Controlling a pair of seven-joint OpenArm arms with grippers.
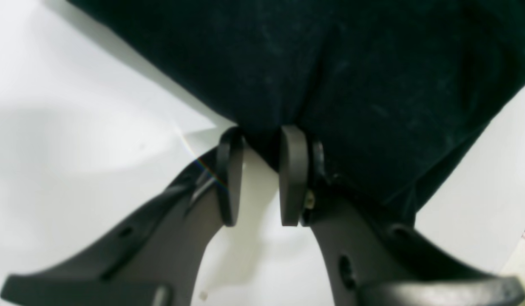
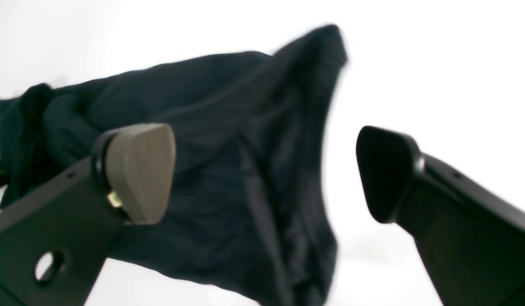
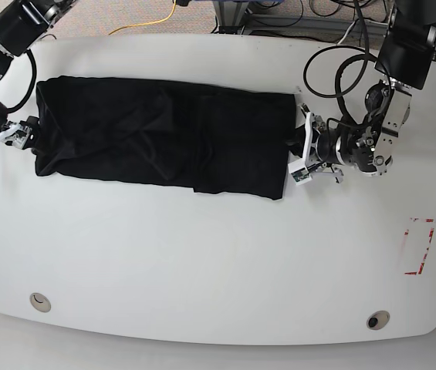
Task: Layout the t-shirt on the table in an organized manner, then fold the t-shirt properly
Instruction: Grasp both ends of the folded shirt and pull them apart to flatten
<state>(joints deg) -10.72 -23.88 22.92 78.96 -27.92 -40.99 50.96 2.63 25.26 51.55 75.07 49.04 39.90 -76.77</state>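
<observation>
1. We see the t-shirt (image 3: 163, 139) stretched as a long dark band across the upper half of the white worktop (image 3: 202, 262) in the base view, still creased and partly doubled over, so we judge the laying-out step is in hand and folding has not begun.
2. At the right of the base frame, our left gripper (image 1: 260, 148) has its jaws nearly pressed together on the shirt's edge, a pinch of black cloth caught between them in the left wrist view.
3. At the left of the base frame, our right gripper (image 2: 266, 174) has its jaws spread wide and holds nothing; in the right wrist view the bunched fabric lies behind them, apart from both.
4. We reckon the next move calls for the right jaws to take the free end at the far left, so both ends can be drawn taut and the wrinkles smoothed out.
5. A red tape outline (image 3: 419, 247) sits at the lower right of the worktop, well apart from the shirt.
6. We can read no brands, labels or writing anywhere.
</observation>
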